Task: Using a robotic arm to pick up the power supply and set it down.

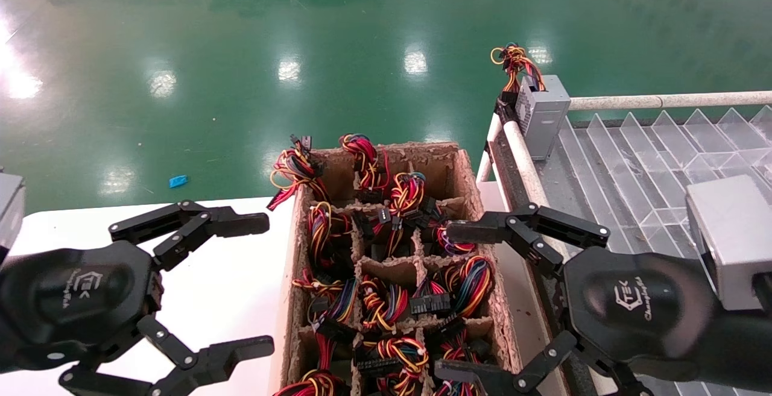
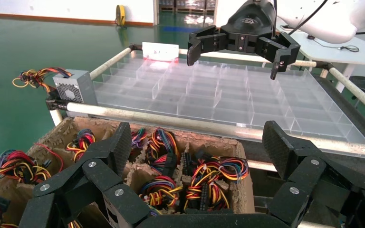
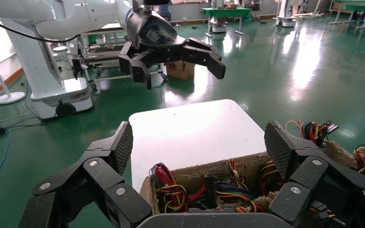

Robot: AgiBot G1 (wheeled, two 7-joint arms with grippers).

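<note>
One grey power supply stands upright on the far-left corner of the clear divided tray, wires bunched on top; the left wrist view shows this power supply too. A cardboard crate holds several coloured wire bundles in its cells. My right gripper hangs open over the crate's right edge, nothing between its fingers; from its own wrist, this right gripper looks level across the wires. My left gripper is open and empty above the white table, left of the crate.
A white pipe rail frames the clear tray, and another runs along its left side beside the crate. The green floor lies beyond, with a small blue scrap on it. In the right wrist view a white robot base stands behind the table.
</note>
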